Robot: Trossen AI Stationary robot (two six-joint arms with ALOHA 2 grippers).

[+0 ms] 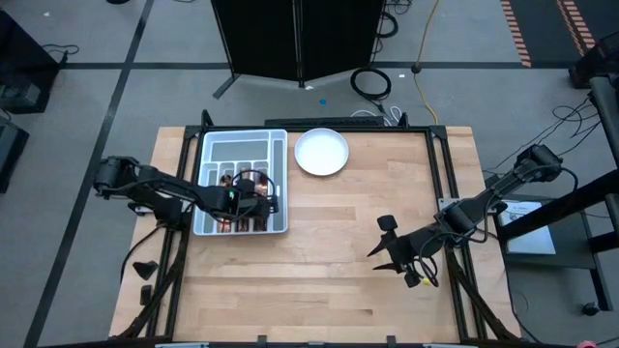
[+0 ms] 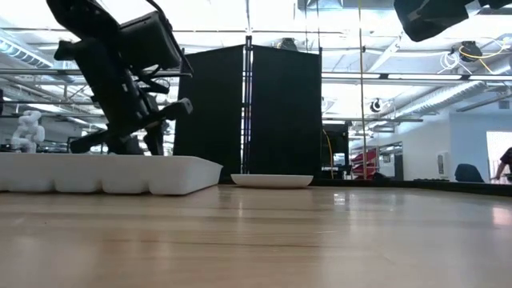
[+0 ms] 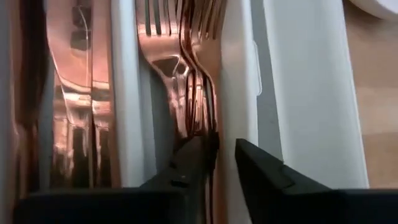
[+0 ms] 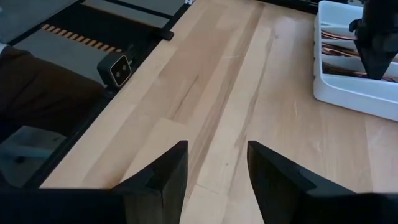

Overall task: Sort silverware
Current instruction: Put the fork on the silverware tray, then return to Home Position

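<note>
1. Your left gripper (image 1: 253, 196) is down inside the grey tray (image 1: 208, 145), which sits at the far left corner of the tabletop (image 1: 319, 261).
2. In the left wrist view its fingers (image 3: 189, 163) stand slightly parted, with the edge of a fork handle running between them; you cannot tell whether they press on it or have let it go.
3. The silverware (image 3: 180, 68) lies in the tray's compartments: stacked copper forks in the slot under your gripper, and flat, broad copper pieces in the neighbouring slot across a white divider.
4. The white plate (image 1: 321, 152) rests near the far edge of the tabletop, just beside the tray.
5. Your right gripper (image 1: 392, 253) hangs above bare wood towards the right edge of the tabletop, well apart from the tray; its fingers (image 4: 163, 171) are spread and hold nothing.
</note>
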